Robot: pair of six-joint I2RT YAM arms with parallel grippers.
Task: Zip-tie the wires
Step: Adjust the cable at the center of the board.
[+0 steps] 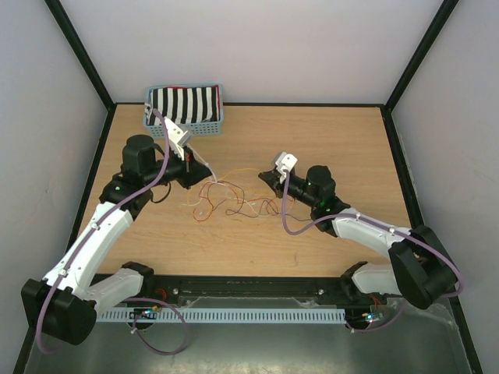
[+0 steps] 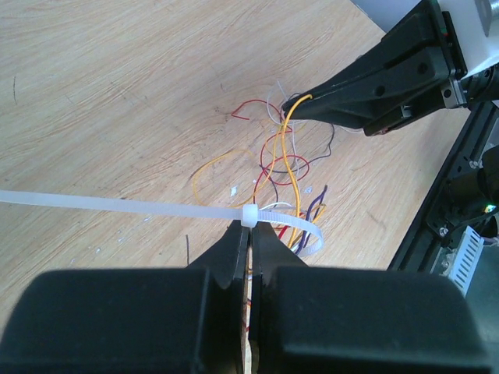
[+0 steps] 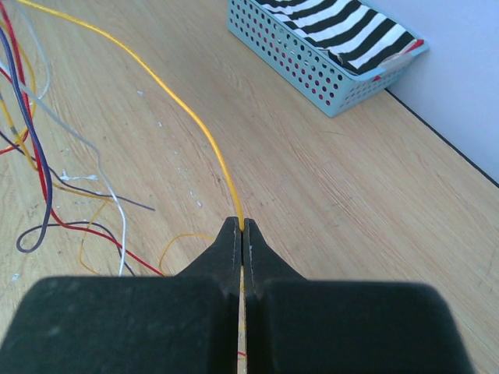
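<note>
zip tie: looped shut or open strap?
Looped shut: the zip tie strap runs through its head, forming a small loop.

The left arm (image 1: 92, 234) and right arm (image 1: 366, 227) have white link shells and black joint housings. The fingers (image 2: 230, 257) are matte black wedges; behind them, a lilac cable (image 1: 284, 210) trails each arm.

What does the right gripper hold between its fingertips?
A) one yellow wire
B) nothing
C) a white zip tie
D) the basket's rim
A: the right gripper is shut on a yellow wire; the zip tie sits at the left gripper instead.
</note>
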